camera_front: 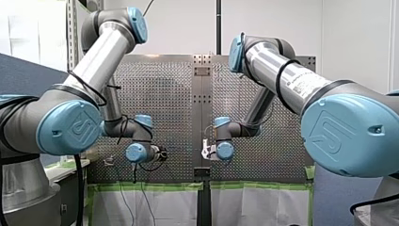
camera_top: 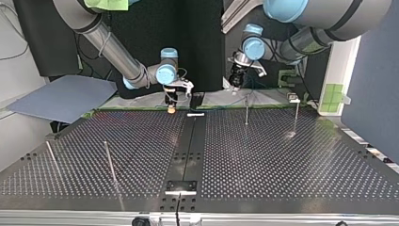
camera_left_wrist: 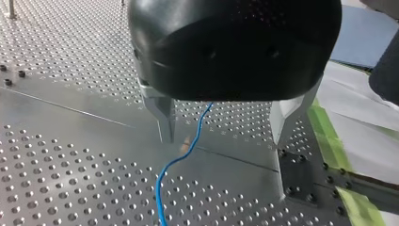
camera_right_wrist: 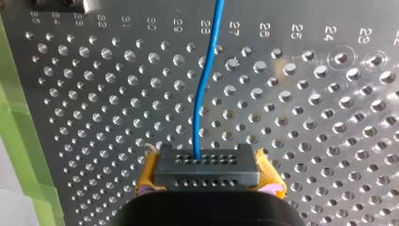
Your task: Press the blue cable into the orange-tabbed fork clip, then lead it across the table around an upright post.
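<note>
**Cable's gripped on one side, straddled on the other, clip in the right gripper**

My right end effector (camera_right_wrist: 207, 170) looks clamped on the blue cable (camera_right_wrist: 204, 89). In the right wrist view the clip's orange tabs sit tight around a dark block, and the cable comes out of its middle and runs pretty much straight ahead over the counter (camera_top: 282, 165), long axis in line with the fingers.

My left end effector (camera_left_wrist: 222, 141) is the opposite. Its metal fingers are wide apart, and the cable drops from under the body between them without touching either, then curves off along the holes.

So for the next move I'd say the left is the one to watch: the cable already lies inside its gap, and closing would catch it.

The orange-tabbed clip is that dark block in my right gripper. The nearest upright post (camera_top: 246, 109) stands just in front of the left arm in the top view, well apart from the right.
</note>
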You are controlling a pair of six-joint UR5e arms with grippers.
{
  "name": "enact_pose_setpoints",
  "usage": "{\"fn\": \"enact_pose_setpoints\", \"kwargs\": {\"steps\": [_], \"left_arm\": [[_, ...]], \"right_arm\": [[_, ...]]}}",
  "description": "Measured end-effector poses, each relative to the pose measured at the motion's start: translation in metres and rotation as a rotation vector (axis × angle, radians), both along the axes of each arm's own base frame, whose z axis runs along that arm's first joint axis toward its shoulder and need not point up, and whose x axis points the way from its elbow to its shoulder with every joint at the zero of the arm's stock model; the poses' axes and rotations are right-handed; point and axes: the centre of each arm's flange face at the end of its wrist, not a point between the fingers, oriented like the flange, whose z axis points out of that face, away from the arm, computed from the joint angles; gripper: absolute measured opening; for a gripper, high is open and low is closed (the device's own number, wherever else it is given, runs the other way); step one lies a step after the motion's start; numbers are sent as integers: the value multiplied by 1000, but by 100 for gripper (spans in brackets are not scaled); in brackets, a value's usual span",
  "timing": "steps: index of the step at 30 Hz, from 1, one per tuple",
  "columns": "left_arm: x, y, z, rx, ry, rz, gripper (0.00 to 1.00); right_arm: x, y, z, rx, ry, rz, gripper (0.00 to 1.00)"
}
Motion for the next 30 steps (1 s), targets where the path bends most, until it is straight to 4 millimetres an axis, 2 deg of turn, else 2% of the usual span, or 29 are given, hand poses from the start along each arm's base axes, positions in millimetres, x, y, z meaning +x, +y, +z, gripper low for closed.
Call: {"fn": "enact_pose_setpoints", "kwargs": {"steps": [5,10,16,30], "left_arm": [[5,-18,6,2,-17,0,100],[2,-28,8,11,-25,5,100],[5,-22,9,21,-28,55,100],[27,-12,17,46,-59,178,100]], "right_arm": [[0,0,0,0,0,0,2],[0,0,0,0,1,0,2],[0,0,0,-1,2,1,2],[2,2,0,-2,4,5,2]]}}
